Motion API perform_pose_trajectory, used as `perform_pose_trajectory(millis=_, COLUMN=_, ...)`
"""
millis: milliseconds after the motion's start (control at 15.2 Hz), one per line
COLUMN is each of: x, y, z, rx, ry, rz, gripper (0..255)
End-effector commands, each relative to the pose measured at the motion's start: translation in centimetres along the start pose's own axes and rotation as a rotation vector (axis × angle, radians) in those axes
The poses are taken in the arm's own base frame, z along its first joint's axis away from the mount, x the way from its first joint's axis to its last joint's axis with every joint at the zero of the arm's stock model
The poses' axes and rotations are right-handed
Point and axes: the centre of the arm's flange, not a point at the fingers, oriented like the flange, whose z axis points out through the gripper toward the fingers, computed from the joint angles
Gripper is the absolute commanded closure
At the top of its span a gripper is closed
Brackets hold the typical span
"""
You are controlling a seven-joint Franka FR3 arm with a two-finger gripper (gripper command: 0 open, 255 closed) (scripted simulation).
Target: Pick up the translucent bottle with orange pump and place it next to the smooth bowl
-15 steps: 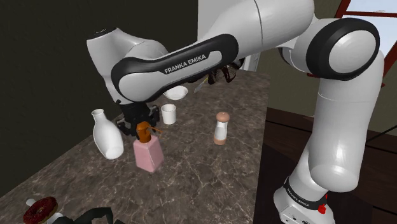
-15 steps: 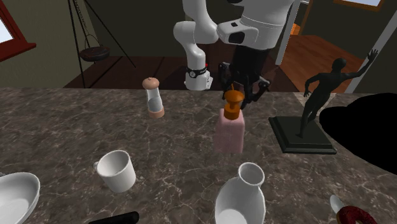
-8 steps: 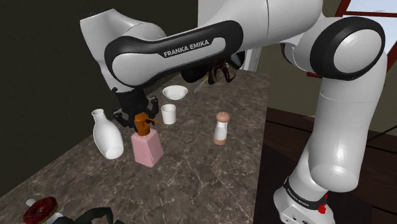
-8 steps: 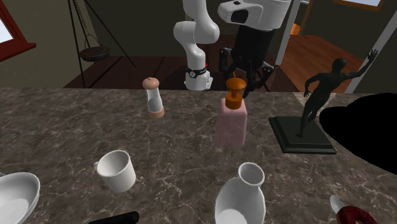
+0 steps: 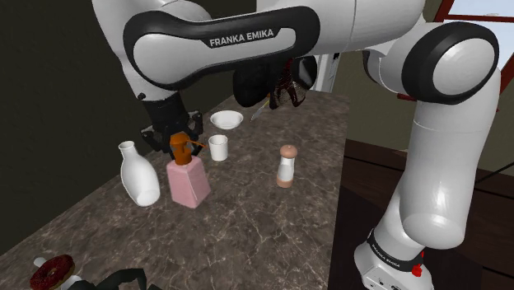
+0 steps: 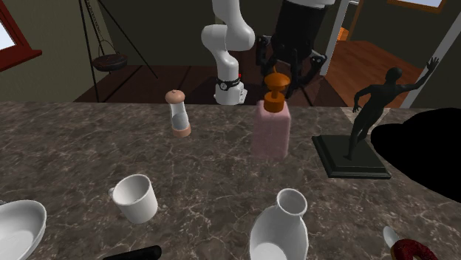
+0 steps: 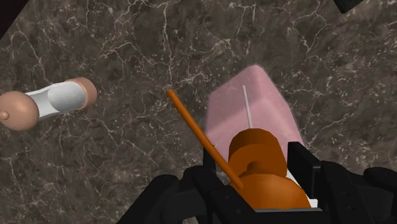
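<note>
Item 1. Translucent pink bottle with orange pump: flat-sided rectangular body, sloped shoulders, thin dip tube visible through the wall; pump round-headed, with a long thin nozzle. Near upright, hanging from the tool over the bench, between the vase and the cup in the shoulder view. Cannot tell whether the base clears the surface.

Item 2. All-black two-finger tool: fingers narrowly apart, pinched on the orange pump head from either side, body of the bottle left free below.

Item 3. Smooth white bowl: shallow, round, glossy. Resting on the bench beyond the cup, well apart from the bottle.

Item 4. Plain white cup: cylindrical, open-topped, between bowl and bottle.

Item 5. White bulbous vase with narrow neck: smooth, standing just beside the bottle.

Item 6. Grinder with clear body and tan cap and base: upright, apart from the others.

Item 7. Dark figurine on a square plinth.

Item 8. Bench of dark brown marble with pale veining: polished, carrying all the above.
</note>
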Motion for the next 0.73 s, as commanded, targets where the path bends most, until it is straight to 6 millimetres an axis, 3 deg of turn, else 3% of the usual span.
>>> perform_pose_trajectory(millis=0, x=0.0, y=0.2, z=-1.1, rx=0.000, ry=0.000, rz=0.000, gripper=255)
perform_pose_trajectory(millis=660, x=0.3, y=0.9, z=-6.4, rx=0.000, ry=0.000, rz=0.000, gripper=255)
